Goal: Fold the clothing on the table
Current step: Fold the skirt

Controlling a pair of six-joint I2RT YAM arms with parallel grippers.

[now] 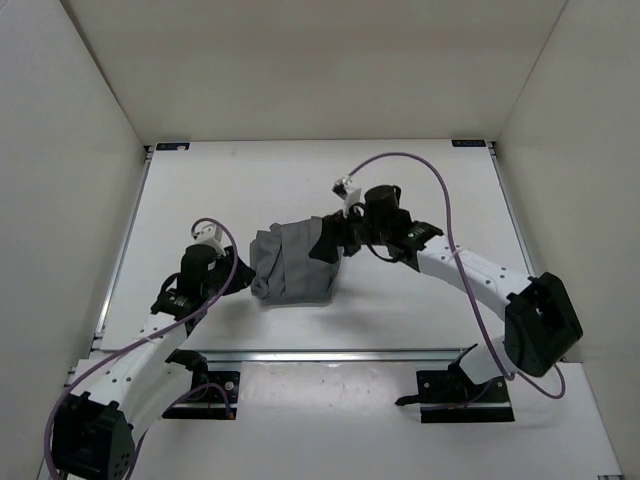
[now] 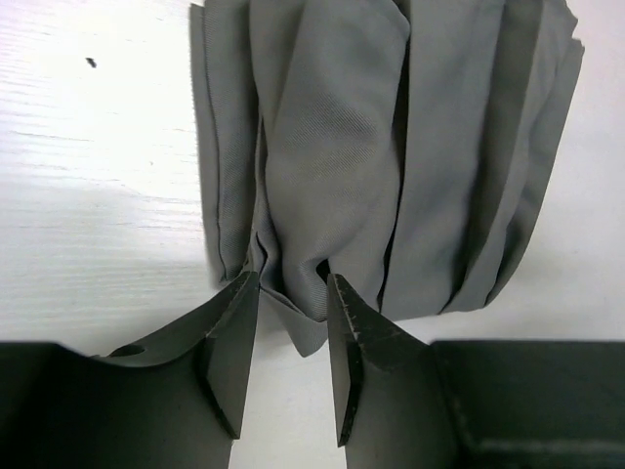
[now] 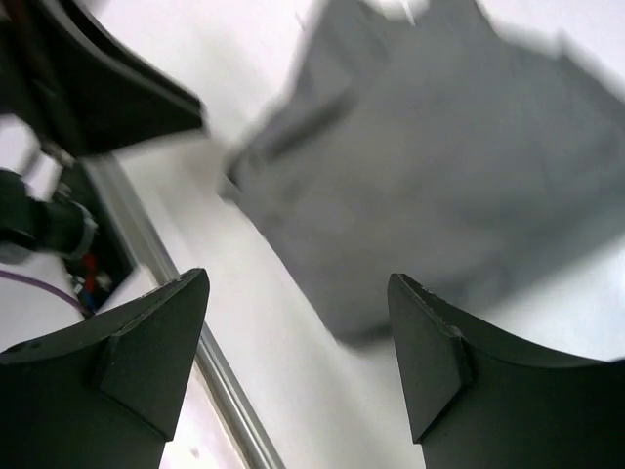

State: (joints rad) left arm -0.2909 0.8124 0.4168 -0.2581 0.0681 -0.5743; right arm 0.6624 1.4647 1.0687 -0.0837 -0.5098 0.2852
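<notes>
The clothing (image 1: 293,268) is a dark grey pleated skirt, bunched into a compact pile in the middle of the white table (image 1: 400,180). My left gripper (image 1: 245,280) sits low at its left edge. In the left wrist view its jaws (image 2: 290,278) stand partly apart, and a corner of the clothing (image 2: 391,147) lies between the fingertips (image 2: 342,303), not pinched. My right gripper (image 1: 328,243) hovers over the pile's upper right corner. In the right wrist view that gripper (image 3: 298,293) is wide open and empty, with the clothing (image 3: 439,176) blurred below.
A purple cable (image 1: 420,160) arcs above the right arm and another loops by the left wrist (image 1: 215,225). The table's near metal rail (image 1: 330,352) runs just behind both arm bases. White walls enclose the left, right and far sides.
</notes>
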